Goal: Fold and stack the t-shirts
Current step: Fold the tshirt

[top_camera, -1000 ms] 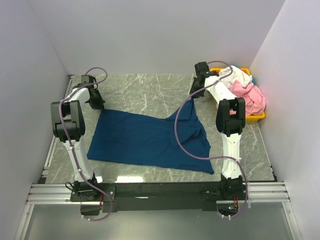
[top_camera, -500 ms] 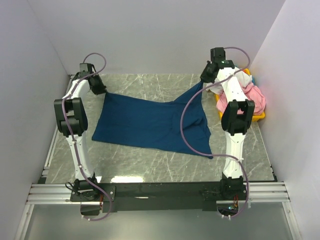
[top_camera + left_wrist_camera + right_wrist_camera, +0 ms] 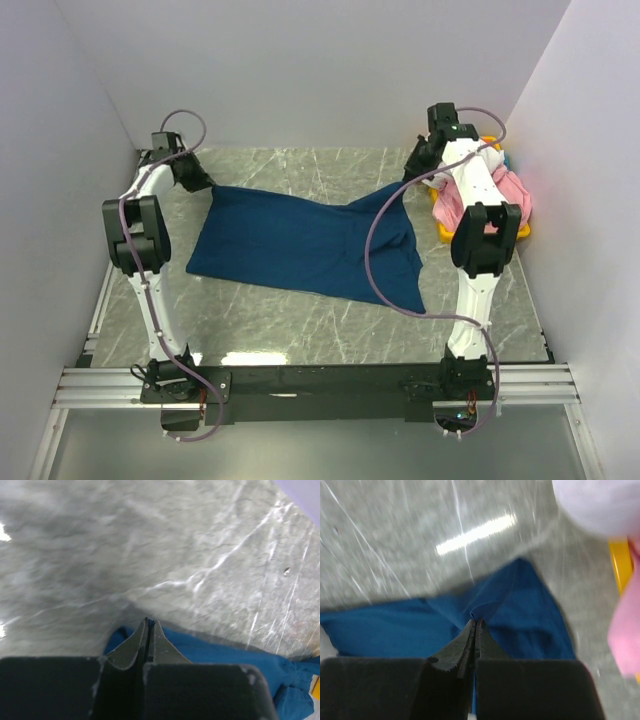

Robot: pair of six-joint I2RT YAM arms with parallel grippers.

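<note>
The dark navy t-shirt [image 3: 300,245] lies spread across the middle of the marble table, its far edge stretched between the two grippers. My left gripper [image 3: 203,184] is shut on the shirt's far left corner, and a blue edge [image 3: 225,652] shows at its tips [image 3: 148,622]. My right gripper [image 3: 410,178] is shut on the far right corner, pinching a fold of the blue cloth [image 3: 520,605] at its tips [image 3: 474,623]. The near right part of the shirt is bunched in folds. A pink t-shirt [image 3: 505,195] lies in the yellow bin.
The yellow bin [image 3: 446,233] stands at the back right against the wall, partly behind the right arm; its rim [image 3: 618,565] and the pink cloth [image 3: 625,625] show in the right wrist view. White walls close in on three sides. A metal rail [image 3: 300,380] runs along the near edge.
Both grippers have moved toward the back wall and apart, each still shut on the navy shirt. The shirt has slid away from the near edge and its far edge is pulled straighter.
</note>
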